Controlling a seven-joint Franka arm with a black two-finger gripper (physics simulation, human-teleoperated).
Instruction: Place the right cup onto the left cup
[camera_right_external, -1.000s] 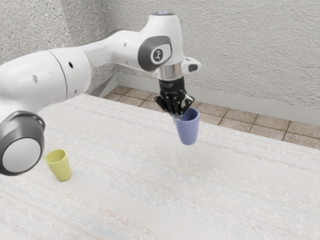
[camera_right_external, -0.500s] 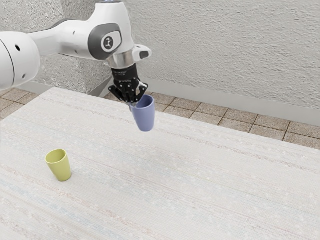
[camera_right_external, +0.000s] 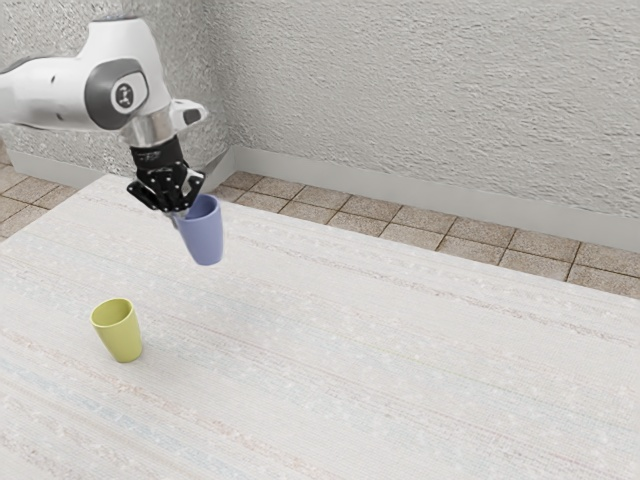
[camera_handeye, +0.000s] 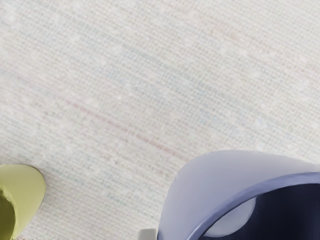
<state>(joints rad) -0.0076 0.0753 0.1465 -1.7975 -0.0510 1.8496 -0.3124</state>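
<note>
Above the bench (camera_right_external: 350, 350): the blue cup (camera_right_external: 203, 235), mouth up, carried clear of the surface and set off from its target.
Gripper (camera_right_external: 180, 215): pinching the blue cup by its wall at the rim, on the side toward the exterior view's left; the rest of the mouth is free.
Yellow cup (camera_right_external: 122, 335): standing upright on the bench, open mouth up, nearer the exterior camera and further to the exterior view's left than the blue cup. The two are apart.
Step in hand: carrying the blue cup across to the yellow one, by my judgement; the lowering and the release remain.
Travel: keep the blue cup's base higher than the yellow rim all the way over, so that it cannot clip the rim and tip the cup.
Aim: centre the blue base over the yellow mouth, not the gripper, since the grip is off to one side of the held cup.
Tilt: a one-sided pinch may let the cup swing or lean; move smoothly and level it before going down.
Lowering: straight and slow, letting the narrower base enter the mouth; if it catches on the rim, lift slightly and recentre.
Release: open only once the blue cup is seated, then rise straight up so that neither finger drags the wall.
</note>
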